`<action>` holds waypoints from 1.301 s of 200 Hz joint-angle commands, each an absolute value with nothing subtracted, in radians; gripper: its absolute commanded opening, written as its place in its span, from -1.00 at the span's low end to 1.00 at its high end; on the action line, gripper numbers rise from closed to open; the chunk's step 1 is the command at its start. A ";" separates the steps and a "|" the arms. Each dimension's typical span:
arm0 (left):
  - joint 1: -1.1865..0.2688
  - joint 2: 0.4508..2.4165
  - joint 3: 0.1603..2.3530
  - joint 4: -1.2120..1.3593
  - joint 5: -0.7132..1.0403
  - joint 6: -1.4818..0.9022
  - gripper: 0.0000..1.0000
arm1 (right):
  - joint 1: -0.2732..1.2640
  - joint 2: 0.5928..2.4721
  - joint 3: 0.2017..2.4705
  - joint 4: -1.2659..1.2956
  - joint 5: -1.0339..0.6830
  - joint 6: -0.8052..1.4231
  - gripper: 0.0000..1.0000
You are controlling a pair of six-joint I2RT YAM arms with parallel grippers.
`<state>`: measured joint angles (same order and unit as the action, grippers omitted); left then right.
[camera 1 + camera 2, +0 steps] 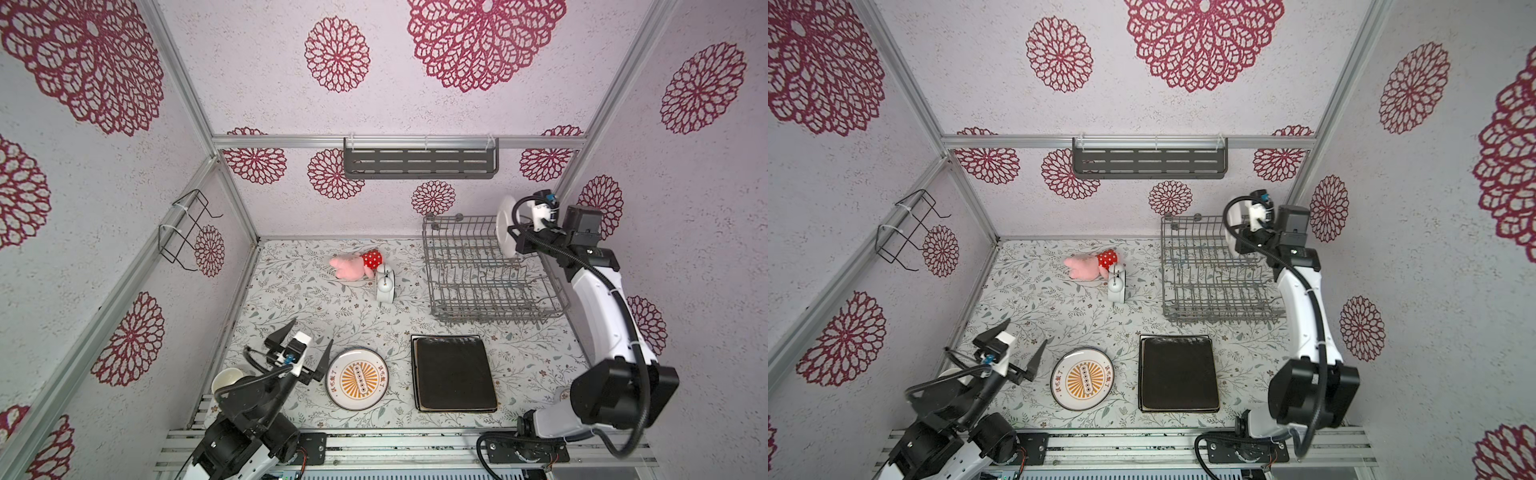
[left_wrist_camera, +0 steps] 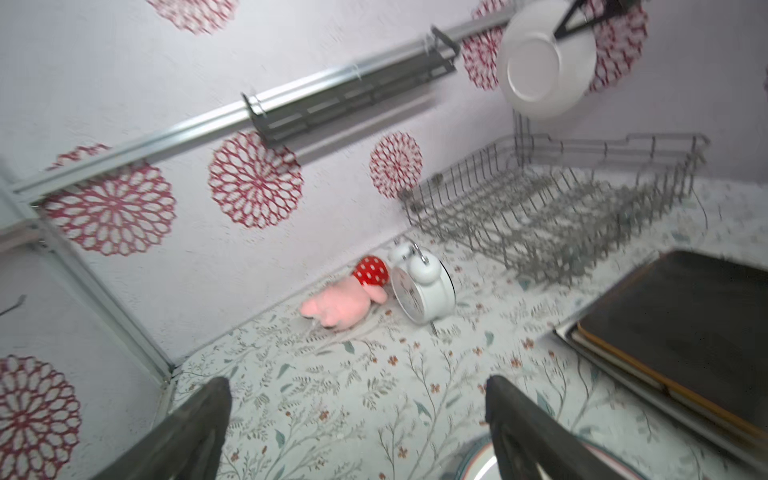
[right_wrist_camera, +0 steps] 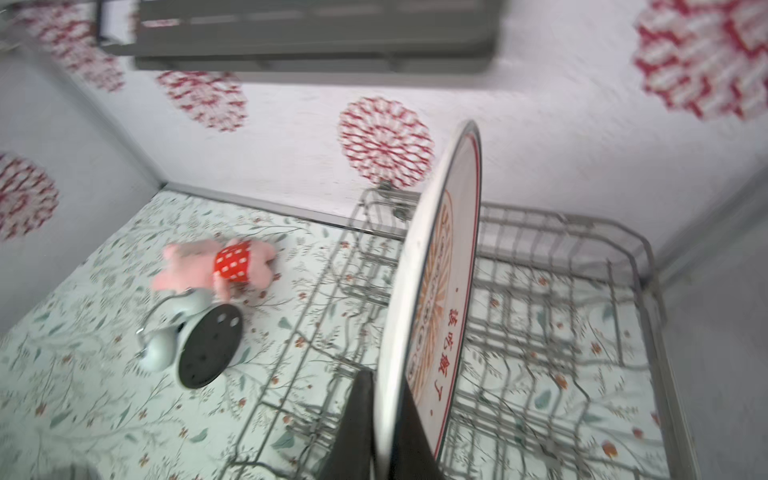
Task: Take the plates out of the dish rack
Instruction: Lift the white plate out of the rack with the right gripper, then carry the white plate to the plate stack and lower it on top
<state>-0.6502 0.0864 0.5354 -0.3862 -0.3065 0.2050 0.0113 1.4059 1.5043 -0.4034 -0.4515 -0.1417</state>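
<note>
my right tool [image 3: 384, 424] is clamped tight on the rim of a round white plate [image 3: 440, 291], which i hold on edge above the far right corner of the dish rack [image 1: 486, 270]; in the right wrist view the plate's printed face with its orange sunburst and red characters is turned away from the pink toy, and the dark fingers [image 3: 357, 419] pinch its lower edge from both sides. in the left wrist view the same plate [image 2: 540, 62] hangs clear of the rack's tines, showing its plain white back. in both top views the rack looks bare of plates, its rows of upright tines standing open on the flowered worktop [image 1: 316, 316]. my left tool [image 1: 309, 347] is spread wide and holds nothing, hovering high over the near left of the worktop, just beside a second round plate with a sunburst print [image 1: 357, 378] that lies flat. to the right of that plate sits a stack of square plates [image 1: 455, 373], a dark one on top, in front of the rack. further back, between the rack and the left wall, a white alarm clock [image 1: 385, 283] stands touching a pink plush toy [image 1: 353, 266]. a white mug [image 1: 226, 379] sits behind my left arm at the near left corner.
</note>
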 commanded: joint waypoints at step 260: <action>-0.644 0.188 0.755 -0.660 -0.416 -0.397 0.95 | 1.598 1.615 0.935 0.177 0.775 -0.844 -0.95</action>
